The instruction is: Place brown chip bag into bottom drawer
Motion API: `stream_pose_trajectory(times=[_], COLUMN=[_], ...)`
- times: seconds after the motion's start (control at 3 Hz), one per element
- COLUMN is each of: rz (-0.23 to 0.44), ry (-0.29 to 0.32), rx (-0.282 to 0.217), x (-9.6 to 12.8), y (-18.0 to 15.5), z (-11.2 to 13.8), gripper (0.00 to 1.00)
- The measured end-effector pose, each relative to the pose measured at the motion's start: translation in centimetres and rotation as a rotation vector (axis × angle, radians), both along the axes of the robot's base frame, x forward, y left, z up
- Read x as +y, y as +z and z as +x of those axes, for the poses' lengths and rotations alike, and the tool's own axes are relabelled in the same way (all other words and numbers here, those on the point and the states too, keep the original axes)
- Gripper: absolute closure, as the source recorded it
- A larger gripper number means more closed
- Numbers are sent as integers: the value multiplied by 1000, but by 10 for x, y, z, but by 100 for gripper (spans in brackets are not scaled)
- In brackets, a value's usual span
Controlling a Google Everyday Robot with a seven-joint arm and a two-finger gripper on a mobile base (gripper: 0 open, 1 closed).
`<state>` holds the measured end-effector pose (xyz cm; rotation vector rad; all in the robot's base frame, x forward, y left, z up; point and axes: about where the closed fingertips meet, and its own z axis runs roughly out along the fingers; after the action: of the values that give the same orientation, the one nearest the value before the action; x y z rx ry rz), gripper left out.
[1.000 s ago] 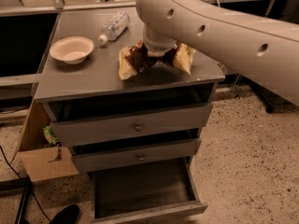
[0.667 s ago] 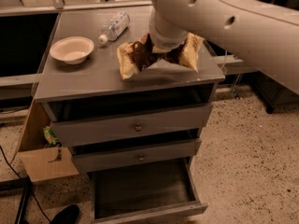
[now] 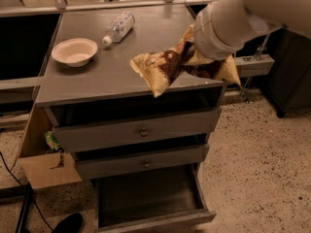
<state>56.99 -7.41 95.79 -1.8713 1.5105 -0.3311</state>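
The brown chip bag (image 3: 163, 68), crumpled dark brown and yellow foil, hangs above the front right edge of the grey cabinet top (image 3: 97, 81). My gripper (image 3: 201, 62) is hidden behind the white arm's wrist (image 3: 221, 28) and grips the bag's middle, so the bag sticks out to both sides, lifted off the top. The bottom drawer (image 3: 146, 200) is pulled open below, showing its dark wood-grain floor with nothing in it.
A pale bowl (image 3: 74, 51) and a lying plastic bottle (image 3: 116, 28) sit on the cabinet top. Two upper drawers (image 3: 141, 132) with round knobs are nearly closed. A cardboard box (image 3: 46, 166) with a green packet (image 3: 51, 141) stands at the left. Speckled floor lies right.
The arm has lifted the bag off the cabinet top and carried it right and toward the front edge.
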Motion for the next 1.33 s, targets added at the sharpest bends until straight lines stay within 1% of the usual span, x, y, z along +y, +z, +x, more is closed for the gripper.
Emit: stream_pose_trajectory(times=[0.33, 0.67, 1.0, 1.33], rz=[89, 103, 98, 91], ry=[111, 188, 180, 160], rx=[128, 150, 164, 196], x=[-26, -17, -19, -30], y=[-17, -17, -19, -30], z=[-33, -50, -64, -95], gripper=[100, 100, 100, 100])
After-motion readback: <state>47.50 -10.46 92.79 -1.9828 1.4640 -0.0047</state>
